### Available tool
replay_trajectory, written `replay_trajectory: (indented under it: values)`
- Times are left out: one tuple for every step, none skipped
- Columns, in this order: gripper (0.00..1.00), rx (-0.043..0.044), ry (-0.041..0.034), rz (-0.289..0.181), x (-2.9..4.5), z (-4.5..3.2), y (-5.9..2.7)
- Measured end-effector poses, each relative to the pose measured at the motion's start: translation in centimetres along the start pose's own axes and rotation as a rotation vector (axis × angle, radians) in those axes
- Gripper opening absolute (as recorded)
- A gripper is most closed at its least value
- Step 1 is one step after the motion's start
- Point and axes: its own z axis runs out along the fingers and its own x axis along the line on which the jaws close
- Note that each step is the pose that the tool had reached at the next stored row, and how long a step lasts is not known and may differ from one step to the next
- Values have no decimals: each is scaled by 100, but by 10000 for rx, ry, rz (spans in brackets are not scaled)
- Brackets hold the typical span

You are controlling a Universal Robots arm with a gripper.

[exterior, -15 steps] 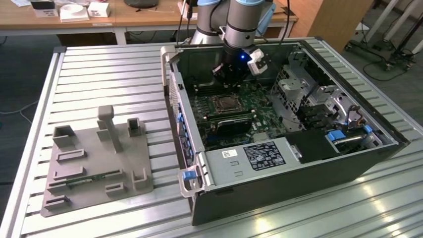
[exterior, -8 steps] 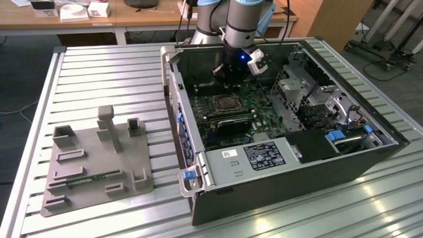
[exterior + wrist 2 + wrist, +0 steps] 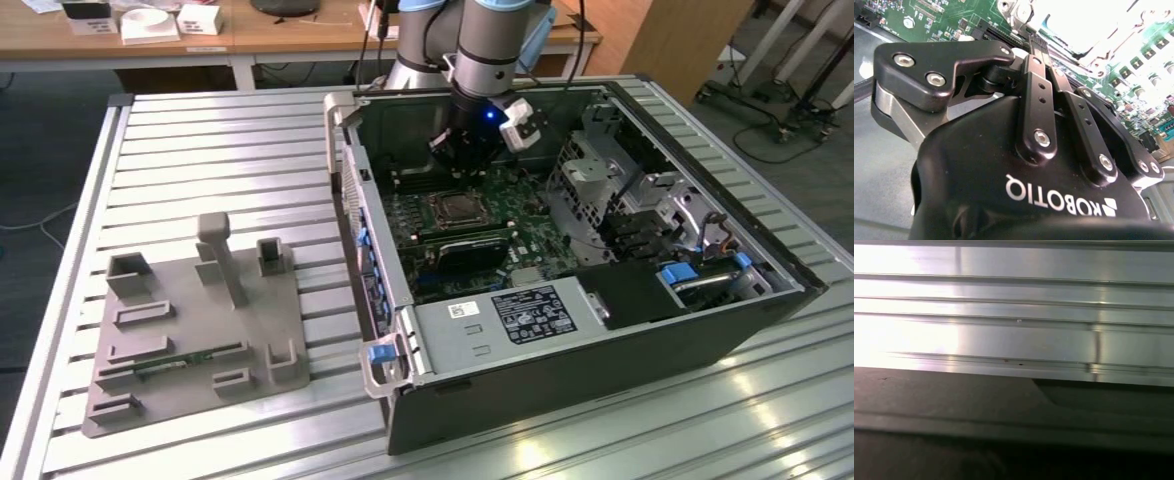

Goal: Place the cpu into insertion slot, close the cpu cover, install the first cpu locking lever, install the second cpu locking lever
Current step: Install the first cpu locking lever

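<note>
CPU [image 3: 461, 210] location: on the motherboard [image 3: 514, 190], in the square socket inside the open case [image 3: 587, 370]. The silvery cover [image 3: 433, 208] frames its grey top. The state of the locking levers cannot be told.

Exterior view, from its left to its right:

1. A grey fixture tray [image 3: 200, 330] lies flat on the slatted table [image 3: 214, 130], well apart from the socket. It carries upright posts and shallow pockets, and a narrow green board sits in one slot.
2. The case lies on its side beside the tray, with its open side up.
3. The arm comes down into the case from the far edge. The gripper [image 3: 461, 165] hangs just above the board, near the far edge of the socket and apart from the CPU.
4. A grey box with a white label [image 3: 514, 315] sits in the near end of the case. Metal drive cages [image 3: 627, 190] fill the side towards the view's right.

Second wrist view: the gripper [image 3: 1038, 42] points at the board beside a glaring metal area. The fingers [image 3: 1035, 100] converge at the tips, so the jaws stand narrow. Whether they pinch anything cannot be told.

First wrist view: the table slats [image 3: 1014, 335] run across.
</note>
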Motion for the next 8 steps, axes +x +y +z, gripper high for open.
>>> replay_trajectory:
  values:
    - [10,1,1,0,0,-1,1]
    - [10,0,1,-1,0,-3,2]
    - [10,-1,-1,-1,0,-3,2]
    - [10,-1,-1,0,0,-3,2]
    - [10,4,-1,0,0,-3,3]
    - [10,18,0,0,0,-3,4]
    - [10,46,1,0,0,-2,4]
    - [10,90,4,0,0,-2,4]
